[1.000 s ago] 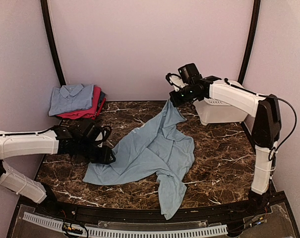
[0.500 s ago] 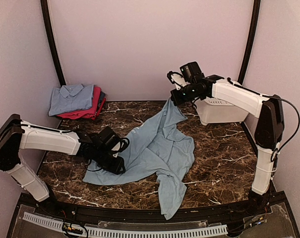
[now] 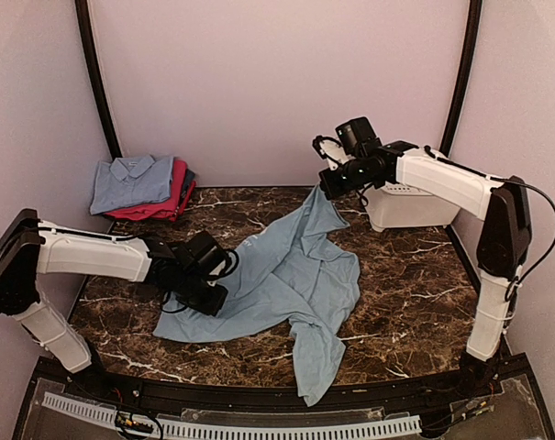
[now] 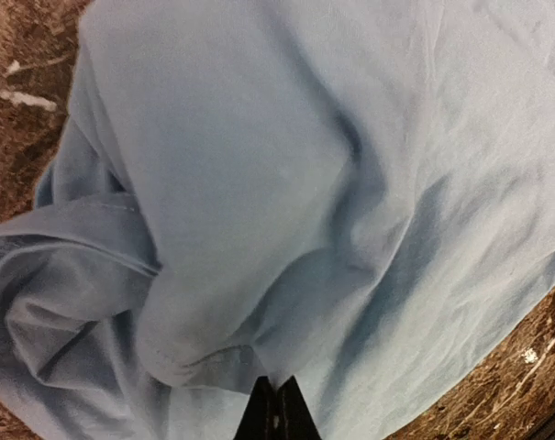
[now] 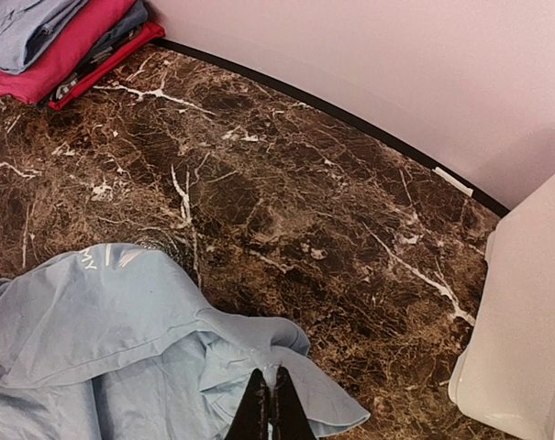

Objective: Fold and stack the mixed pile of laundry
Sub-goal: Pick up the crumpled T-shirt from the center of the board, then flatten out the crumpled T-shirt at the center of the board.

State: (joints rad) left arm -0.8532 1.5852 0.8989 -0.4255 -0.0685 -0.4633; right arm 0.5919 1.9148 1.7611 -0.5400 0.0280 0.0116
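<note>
My fingers [image 4: 266, 418] showed only as a dark wedge at the bottom edge, tips pressed together with barely a line between them, nipped on a fold of the pale blue garment [image 4: 332, 183]. The cloth filled almost the whole view, smooth above and bunched into deep creases at the lower left, where a stitched hem [image 4: 86, 208] curved across. Brown veined bench [image 4: 25, 55] showed at the upper left and lower right corners.
</note>
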